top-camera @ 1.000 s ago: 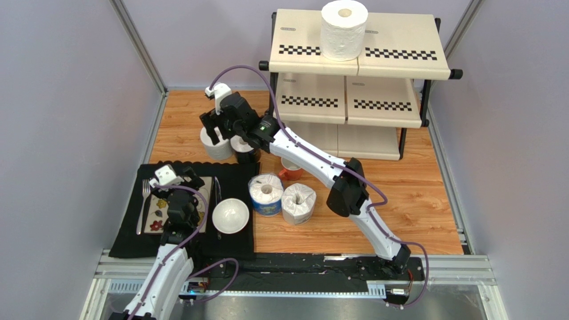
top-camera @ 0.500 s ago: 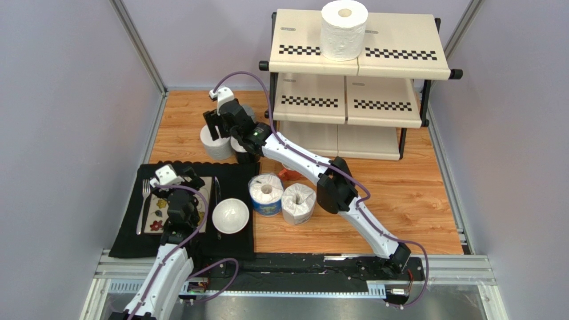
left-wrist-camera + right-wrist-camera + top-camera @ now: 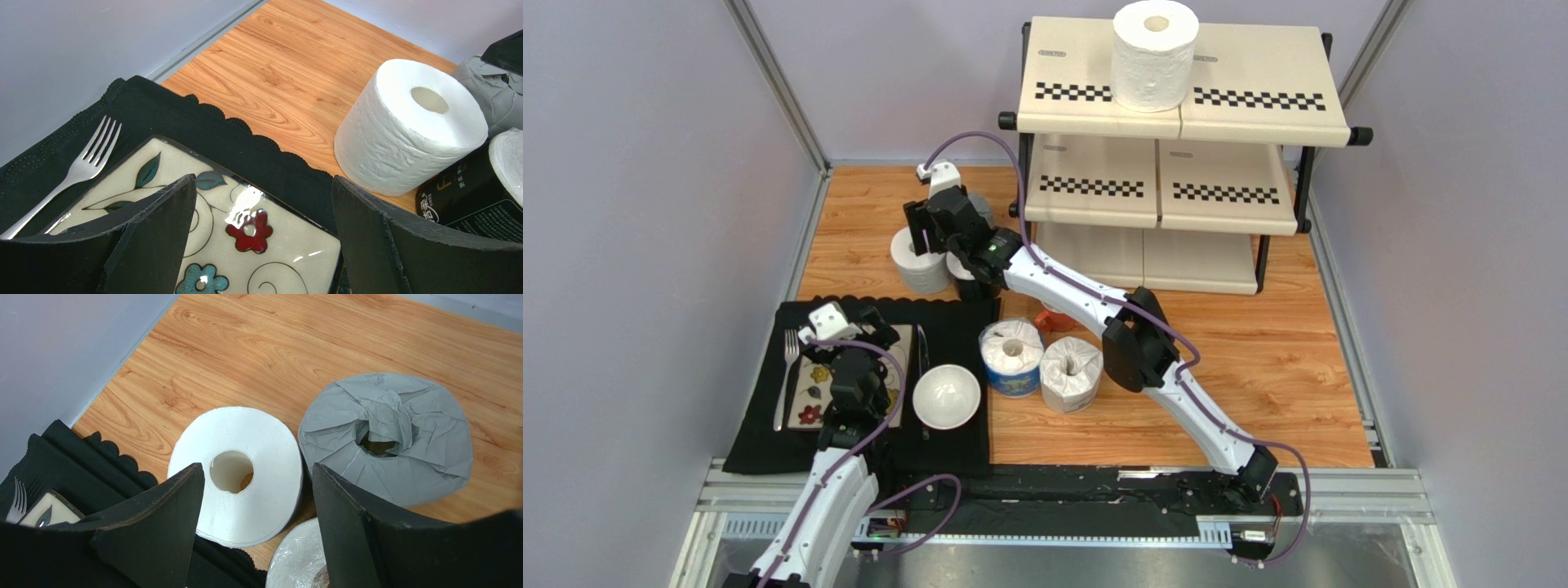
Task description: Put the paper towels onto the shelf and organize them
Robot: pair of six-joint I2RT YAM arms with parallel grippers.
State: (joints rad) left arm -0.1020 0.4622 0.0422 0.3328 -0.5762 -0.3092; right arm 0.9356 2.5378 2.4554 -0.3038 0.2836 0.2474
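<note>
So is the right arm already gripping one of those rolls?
No, the right gripper is partly open above the plain white roll and the grey-wrapped roll, with nothing clamped in it.

Bright, even light, soft shadows; glare on the plate [image 3: 245,199].

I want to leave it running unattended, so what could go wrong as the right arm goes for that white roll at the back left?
The right gripper hangs open over the plain white roll, which is crowded by the grey roll and the black-wrapped roll. A descending finger could catch on or topple a neighbour. The soft, unwrapped paper might also squash or slip in the grasp.
</note>
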